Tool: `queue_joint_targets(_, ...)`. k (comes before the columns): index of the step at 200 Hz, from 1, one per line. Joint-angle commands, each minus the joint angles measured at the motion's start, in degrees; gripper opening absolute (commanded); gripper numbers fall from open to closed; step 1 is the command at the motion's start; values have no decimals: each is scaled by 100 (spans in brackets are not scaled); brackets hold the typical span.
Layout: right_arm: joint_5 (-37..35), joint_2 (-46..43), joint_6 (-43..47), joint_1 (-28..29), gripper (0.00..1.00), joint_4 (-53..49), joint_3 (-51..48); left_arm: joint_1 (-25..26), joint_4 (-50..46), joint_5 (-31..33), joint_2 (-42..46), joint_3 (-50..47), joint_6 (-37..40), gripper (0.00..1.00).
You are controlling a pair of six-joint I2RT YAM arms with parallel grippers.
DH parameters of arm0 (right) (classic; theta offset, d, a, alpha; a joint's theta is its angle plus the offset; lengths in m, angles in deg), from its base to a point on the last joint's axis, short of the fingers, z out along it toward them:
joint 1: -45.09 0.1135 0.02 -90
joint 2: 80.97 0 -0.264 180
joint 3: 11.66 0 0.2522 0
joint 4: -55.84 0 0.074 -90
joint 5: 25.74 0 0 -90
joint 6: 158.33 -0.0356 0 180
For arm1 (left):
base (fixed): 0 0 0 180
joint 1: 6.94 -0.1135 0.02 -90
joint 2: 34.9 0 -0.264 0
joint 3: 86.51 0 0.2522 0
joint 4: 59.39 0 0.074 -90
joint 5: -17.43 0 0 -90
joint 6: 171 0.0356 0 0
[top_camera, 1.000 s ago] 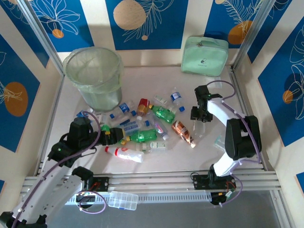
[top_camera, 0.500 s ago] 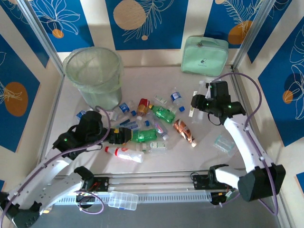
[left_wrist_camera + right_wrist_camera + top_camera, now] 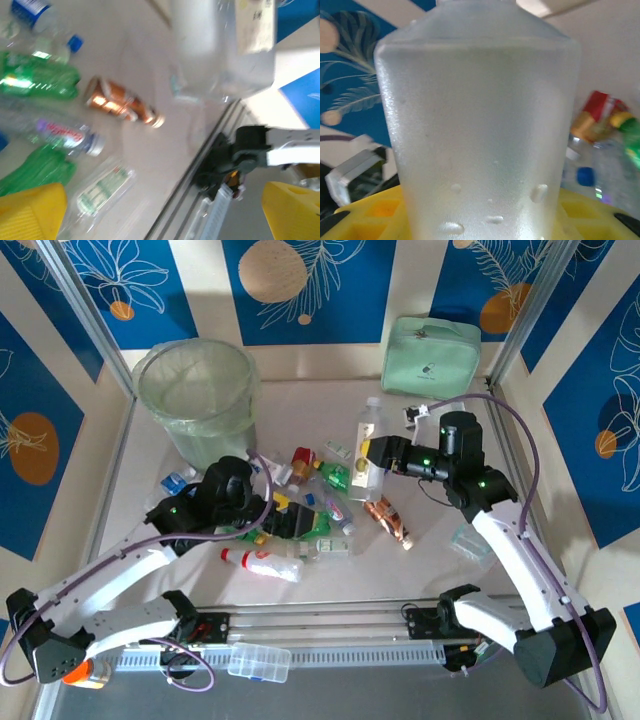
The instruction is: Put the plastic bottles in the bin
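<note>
Over the bench point(image 3: 340, 585), right of the middle, my right hand point(image 3: 384, 453) gripped a clear plastic bottle point(image 3: 370, 440); my left hand point(image 3: 286, 521) hung wide open above the heap of plastic bottles point(image 3: 325, 545), the bin point(image 3: 195, 440) standing back-left

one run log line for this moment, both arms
left gripper: open, over bottle pile | right gripper: shut on clear bottle, cap up | bin: clear bottle not yet inside
</note>
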Motion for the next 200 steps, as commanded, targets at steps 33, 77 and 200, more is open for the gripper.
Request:
queue_joint_targets(33, 1306, -11, -997, -122, 46, 1820, -267, -390, 3845, -1694, -682, -324, -1897, 99)
queue_joint_targets(77, 1581, 23, -1839, -84, 46, 2889, -572, -518, 6622, -2381, -1460, -653, -3424, 99)
queue_joint_targets(200, 1108, -1, -1699, 513, 46, 2673, -711, -490, 6538, -2667, -1488, -480, -3058, 58)
